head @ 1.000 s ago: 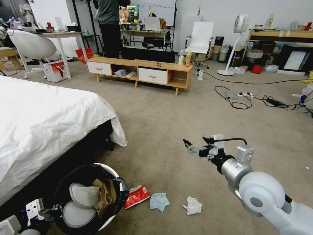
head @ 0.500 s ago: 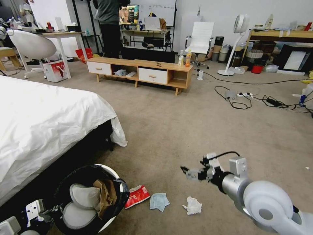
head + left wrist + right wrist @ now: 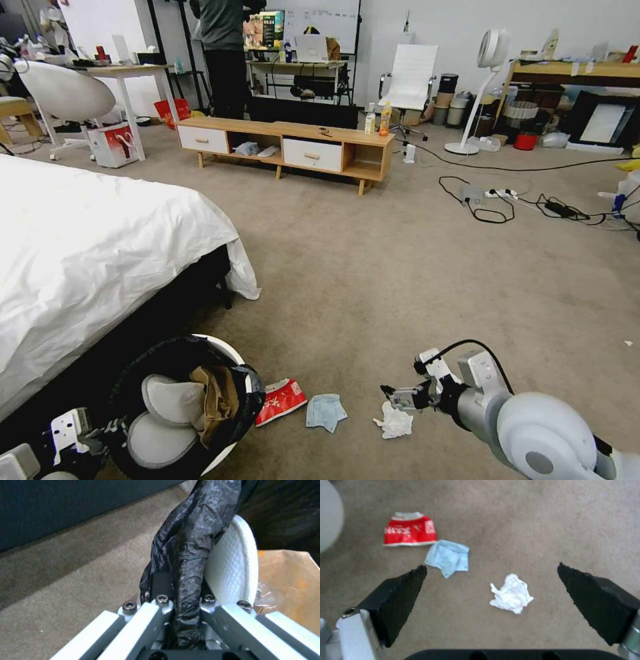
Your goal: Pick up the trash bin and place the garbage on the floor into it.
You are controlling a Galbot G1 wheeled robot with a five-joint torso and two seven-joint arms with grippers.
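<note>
The trash bin (image 3: 227,350), white with a black liner, hangs at the lower left beside the bed, and a brown paper bag (image 3: 217,397) is inside it. My left gripper (image 3: 100,430) is shut on its rim; in the left wrist view the left gripper (image 3: 181,597) pinches the black liner (image 3: 190,542) beside a white flap (image 3: 233,565). On the floor (image 3: 373,280) lie a red-white snack wrapper (image 3: 280,401), a light blue face mask (image 3: 325,411) and a white tissue wad (image 3: 395,421). My right gripper (image 3: 393,398) hovers open just above the tissue (image 3: 511,593), which lies between its fingers (image 3: 400,592).
A bed with a white sheet (image 3: 87,253) borders the bin on the left. A low wooden cabinet (image 3: 287,143) stands farther back, with cables (image 3: 520,200) and a standing fan (image 3: 487,87) on the right. Open carpet lies around the garbage.
My right arm has come down and nearer, bringing its open gripper from well above the carpet to just over the tissue. The bin and left gripper have not moved.
</note>
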